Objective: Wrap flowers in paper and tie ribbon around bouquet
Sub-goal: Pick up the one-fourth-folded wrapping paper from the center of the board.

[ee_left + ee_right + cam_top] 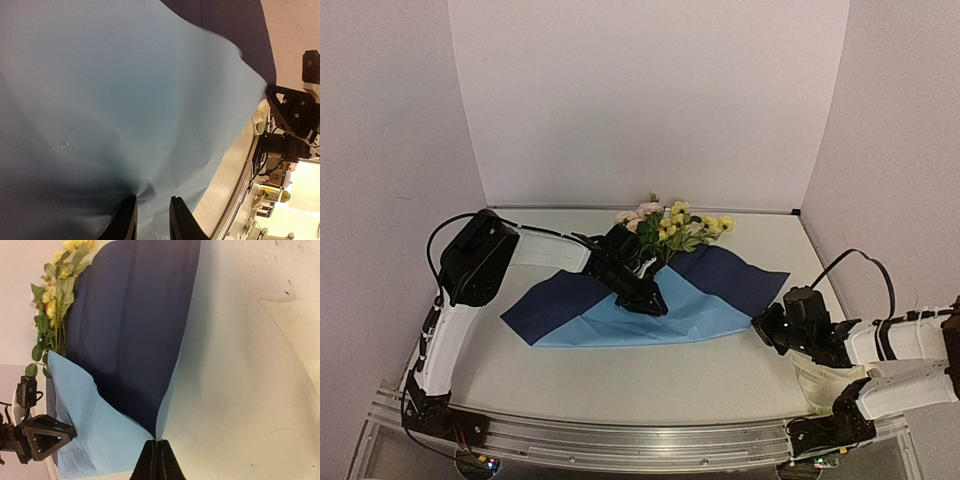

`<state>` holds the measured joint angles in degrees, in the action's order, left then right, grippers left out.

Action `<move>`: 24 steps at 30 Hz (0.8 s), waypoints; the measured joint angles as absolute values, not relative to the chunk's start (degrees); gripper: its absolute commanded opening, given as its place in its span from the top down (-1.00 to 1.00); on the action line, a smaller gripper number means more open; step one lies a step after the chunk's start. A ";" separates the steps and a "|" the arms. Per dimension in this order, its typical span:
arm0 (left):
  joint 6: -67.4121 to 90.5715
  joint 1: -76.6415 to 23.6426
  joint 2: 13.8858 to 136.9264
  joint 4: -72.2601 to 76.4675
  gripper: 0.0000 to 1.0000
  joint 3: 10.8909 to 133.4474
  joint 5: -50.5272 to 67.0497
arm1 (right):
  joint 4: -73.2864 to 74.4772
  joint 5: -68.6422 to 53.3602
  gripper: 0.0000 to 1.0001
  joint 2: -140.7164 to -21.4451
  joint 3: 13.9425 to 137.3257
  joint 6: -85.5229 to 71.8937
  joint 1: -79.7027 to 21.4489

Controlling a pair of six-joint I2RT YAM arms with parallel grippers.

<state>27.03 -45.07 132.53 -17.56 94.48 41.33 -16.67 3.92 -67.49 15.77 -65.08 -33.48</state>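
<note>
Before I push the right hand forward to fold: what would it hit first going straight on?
The paper itself: the right hand is shut on its corner, and the dark folded flap lies just ahead. The flowers and left hand sit off to the side, probably clear.

Paper [650,315]: matt, smooth, softly creased. Surface [620,375]: matt, smooth, faintly scuffed. Front rail [620,440]: ribbed bare metal, dull sheen. Left gripper [151,222]: matt black plastic.
</note>
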 measured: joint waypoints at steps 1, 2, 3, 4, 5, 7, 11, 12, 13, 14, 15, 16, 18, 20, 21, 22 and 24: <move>27.04 -45.07 132.53 -17.55 0.52 94.48 41.32 | -15.70 4.76 1.00 -66.85 16.58 -64.47 -34.29; 27.05 -45.07 132.53 -17.54 0.52 94.48 41.30 | -14.63 5.78 1.00 -66.23 17.56 -63.83 -35.38; 27.05 -45.06 132.53 -17.54 0.52 94.48 41.27 | -13.80 6.65 1.00 -65.75 18.44 -63.22 -36.38; 27.05 -45.08 132.55 -17.54 0.52 94.48 41.25 | -13.21 7.36 1.00 -65.41 19.25 -62.67 -37.30; 27.05 -45.08 132.55 -17.54 0.52 94.48 41.23 | -12.59 8.37 1.00 -65.13 20.16 -61.94 -38.46; 27.05 -45.08 132.62 -17.51 0.52 94.48 41.21 | -11.94 9.91 1.00 -64.81 21.39 -60.84 -40.45; 27.05 -45.06 132.84 -17.36 0.52 94.48 41.26 | -11.01 12.12 1.00 -64.60 22.13 -59.57 -42.74; 27.05 -45.08 132.84 -17.31 0.51 94.48 41.27 | -10.47 12.67 1.00 -64.50 22.13 -59.49 -42.91; 27.03 -45.08 132.84 -17.29 0.51 94.48 41.28 | -9.93 13.27 1.00 -64.35 22.14 -59.52 -43.03; 27.03 -45.06 132.84 -17.27 0.50 94.48 41.29 | -9.28 13.90 1.00 -64.17 22.13 -59.60 -43.09; 27.03 -45.06 132.84 -17.25 0.49 94.48 41.34 | -8.58 14.55 1.00 -63.91 22.13 -59.78 -43.09; 27.01 -45.06 132.84 -17.17 0.47 94.48 41.45 | -7.82 15.23 1.00 -63.65 22.13 -59.99 -43.09; 26.89 -45.08 132.84 -16.91 0.44 94.48 41.78 | -6.22 16.29 1.00 -63.40 22.13 -60.44 -43.09; 26.61 -45.14 132.84 -16.91 0.44 94.55 42.03 | -4.74 16.99 1.00 -63.52 22.13 -60.86 -43.09; 26.42 -45.23 132.84 -17.00 0.44 94.70 42.11 | -4.11 17.28 1.00 -63.69 22.13 -61.09 -43.09; 26.19 -45.33 132.84 -17.25 0.44 95.01 42.13 | -3.57 17.56 1.00 -63.87 22.17 -61.30 -43.09; 25.56 -45.66 132.84 -17.80 0.44 96.03 42.22 | -2.59 18.09 1.00 -64.33 22.39 -61.67 -43.09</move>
